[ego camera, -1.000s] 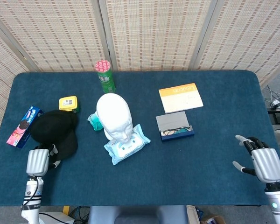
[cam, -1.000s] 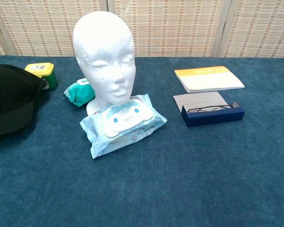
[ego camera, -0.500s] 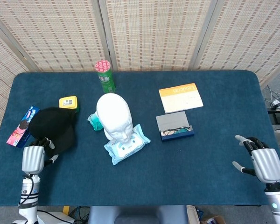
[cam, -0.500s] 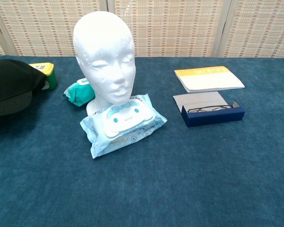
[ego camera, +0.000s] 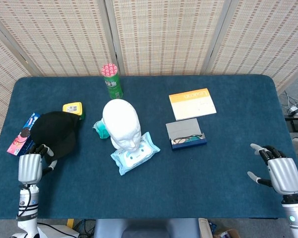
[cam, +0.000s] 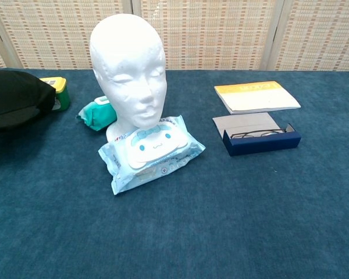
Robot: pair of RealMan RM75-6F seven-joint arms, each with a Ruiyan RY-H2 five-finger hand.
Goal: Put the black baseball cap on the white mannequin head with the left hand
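Note:
The black baseball cap (ego camera: pixel 54 131) is at the table's left, beside the white mannequin head (ego camera: pixel 120 121). My left hand (ego camera: pixel 31 166) is just in front of the cap, its fingers curled onto the cap's near edge, gripping it. In the chest view the cap (cam: pixel 14 102) shows at the left edge, raised off the cloth, and the mannequin head (cam: pixel 128 70) stands upright facing me; the hand itself is out of that frame. My right hand (ego camera: pixel 280 173) rests near the table's front right corner with its fingers spread and nothing in it.
A pack of wet wipes (ego camera: pixel 135 152) lies against the head's base, a teal pouch (ego camera: pixel 100 129) to its left. A yellow box (ego camera: pixel 72 108) and a cookie box (ego camera: pixel 21 134) flank the cap. Further back and right are a green can (ego camera: pixel 111 80), a booklet (ego camera: pixel 191 103) and a glasses case (ego camera: pixel 186 134).
My left hand rose a little with the cap's edge in it. The cap bunched up and rose, moving up and left in the chest view. The right hand stayed still.

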